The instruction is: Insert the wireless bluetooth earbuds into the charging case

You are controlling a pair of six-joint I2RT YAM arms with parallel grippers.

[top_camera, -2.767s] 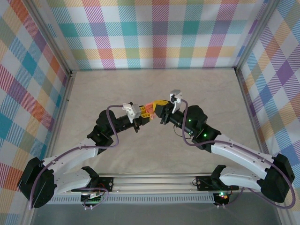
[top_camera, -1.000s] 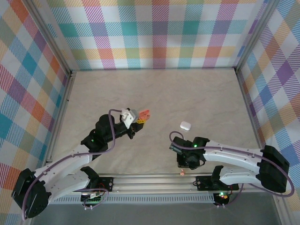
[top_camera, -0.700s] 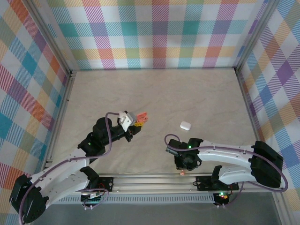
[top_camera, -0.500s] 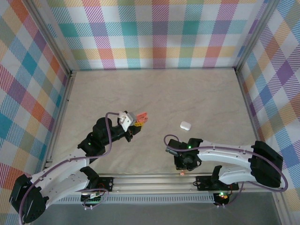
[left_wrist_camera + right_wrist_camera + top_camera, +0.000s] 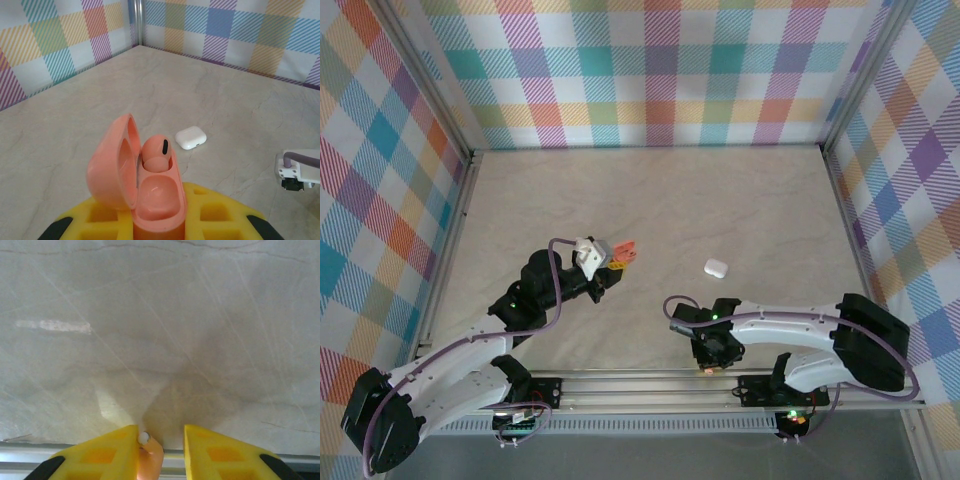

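Left hand: clamped on the small rounded salmon-pink hinged charging case, held above the pale marbled surface, left of centre; position matches that of half a second ago. Case lid stands open, swung to the left in the left wrist view; one salmon-pink earbud sits in the far socket; the near socket is bare.

Right hand: fingers apart, not pinching; it has shifted closer to the near edge since half a second ago. Second salmon-pink earbud, white-tipped, lies between the fingers, touching one yellow finger and clear of the other, just beside the aluminium rail.

Small white rounded case: shut, on the surface right of centre, unmoved; well apart from both hands.
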